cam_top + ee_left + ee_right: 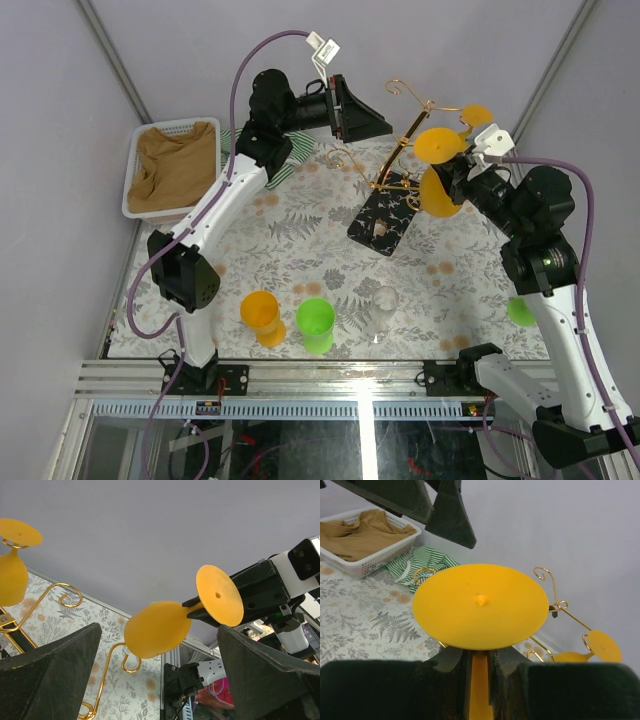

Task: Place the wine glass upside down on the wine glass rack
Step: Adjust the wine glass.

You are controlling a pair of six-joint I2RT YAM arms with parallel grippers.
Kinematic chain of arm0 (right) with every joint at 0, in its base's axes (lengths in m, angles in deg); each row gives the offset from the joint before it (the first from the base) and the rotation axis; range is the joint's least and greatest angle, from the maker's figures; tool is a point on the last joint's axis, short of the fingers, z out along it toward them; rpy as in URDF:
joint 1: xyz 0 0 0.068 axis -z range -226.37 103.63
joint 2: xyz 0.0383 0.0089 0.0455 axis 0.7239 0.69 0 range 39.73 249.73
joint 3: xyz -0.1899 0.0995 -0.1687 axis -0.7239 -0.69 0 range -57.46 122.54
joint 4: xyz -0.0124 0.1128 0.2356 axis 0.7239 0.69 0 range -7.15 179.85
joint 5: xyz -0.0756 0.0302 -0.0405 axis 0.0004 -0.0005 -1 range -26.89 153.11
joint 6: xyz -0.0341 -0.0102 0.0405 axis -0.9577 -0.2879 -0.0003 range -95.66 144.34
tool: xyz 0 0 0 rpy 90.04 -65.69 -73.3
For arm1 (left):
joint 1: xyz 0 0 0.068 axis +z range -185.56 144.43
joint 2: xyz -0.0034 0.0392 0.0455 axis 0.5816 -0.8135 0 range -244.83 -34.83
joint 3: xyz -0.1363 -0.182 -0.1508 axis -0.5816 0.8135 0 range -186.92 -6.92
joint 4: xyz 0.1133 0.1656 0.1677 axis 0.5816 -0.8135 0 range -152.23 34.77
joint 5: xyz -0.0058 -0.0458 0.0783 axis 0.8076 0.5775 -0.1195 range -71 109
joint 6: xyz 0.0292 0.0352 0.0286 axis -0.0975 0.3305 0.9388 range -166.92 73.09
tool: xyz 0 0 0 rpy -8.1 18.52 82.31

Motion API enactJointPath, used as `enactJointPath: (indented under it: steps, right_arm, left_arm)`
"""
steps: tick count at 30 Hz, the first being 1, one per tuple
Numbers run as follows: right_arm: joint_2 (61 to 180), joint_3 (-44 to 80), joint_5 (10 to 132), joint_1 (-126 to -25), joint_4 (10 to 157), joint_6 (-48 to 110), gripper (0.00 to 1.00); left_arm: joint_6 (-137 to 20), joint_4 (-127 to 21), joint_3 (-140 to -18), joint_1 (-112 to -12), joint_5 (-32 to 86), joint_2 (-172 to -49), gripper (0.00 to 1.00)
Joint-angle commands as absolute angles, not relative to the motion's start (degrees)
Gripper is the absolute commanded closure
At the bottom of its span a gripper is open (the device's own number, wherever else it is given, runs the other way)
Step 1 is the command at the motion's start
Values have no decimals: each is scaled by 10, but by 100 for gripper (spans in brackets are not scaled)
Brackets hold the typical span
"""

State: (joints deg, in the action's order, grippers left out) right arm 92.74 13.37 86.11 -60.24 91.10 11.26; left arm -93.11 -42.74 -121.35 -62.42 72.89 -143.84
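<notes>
The right gripper (458, 172) is clenched on the stem of the tilted orange wine glass (440, 146) at 1 o'clock of the wine glass rack (378, 218) base, while the left gripper (370, 120) hangs spread and empty at 11 o'clock.

Orange wine glass (157, 629), gold rack (405, 143), black floral base (385, 222)
</notes>
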Motion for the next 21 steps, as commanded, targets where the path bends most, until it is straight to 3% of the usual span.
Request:
enactJointPath:
  steps: [1,12,18,21]
  right_arm:
    - [917,160,797,-601,885,107,100]
    - [904,166,593,-601,893,108,100]
    - [909,183,498,-601,903,90,100]
    - [912,189,477,-601,911,87,100]
  left_arm:
    - [-926,-417,-1241,-614,744,-1424,0]
    - [-777,-584,-1237,-529,650,-1383,0]
    - [-665,-732,-1217,-475,496,-1369,0]
    - [-668,-776,-1199,-447,472,-1381,0]
